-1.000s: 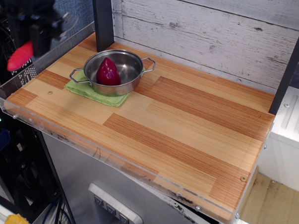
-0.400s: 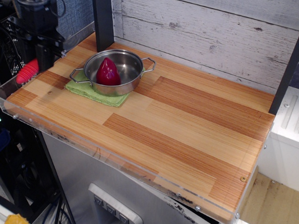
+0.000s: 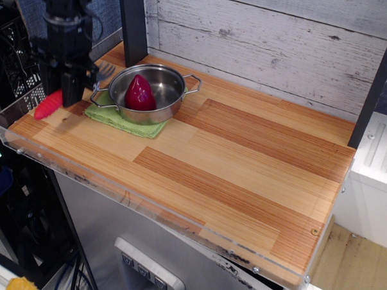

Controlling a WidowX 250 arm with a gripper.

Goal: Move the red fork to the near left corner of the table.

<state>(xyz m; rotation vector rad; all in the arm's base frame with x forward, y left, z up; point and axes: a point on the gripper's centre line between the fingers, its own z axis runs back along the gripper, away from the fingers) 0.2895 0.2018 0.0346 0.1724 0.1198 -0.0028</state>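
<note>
- Since the earlier frames, the gripper (image 3: 68, 91) has been carried rightward, in over the table's (image 3: 244, 166) left end, and the red fork (image 3: 51, 103) has come along with it.
- A steel pot (image 3: 147, 91) is seen on a green cloth (image 3: 120, 120) near the far left of the table, and a dark-red pointed fruit-like object (image 3: 140, 93) is held inside it.
- The fork is clamped between the closed black fingers: its red handle is seen low on the left, just over the wood, while the grey tines are angled up to the right, close beside the pot's handle.
- Contact between handle tip and table cannot be judged.
</note>
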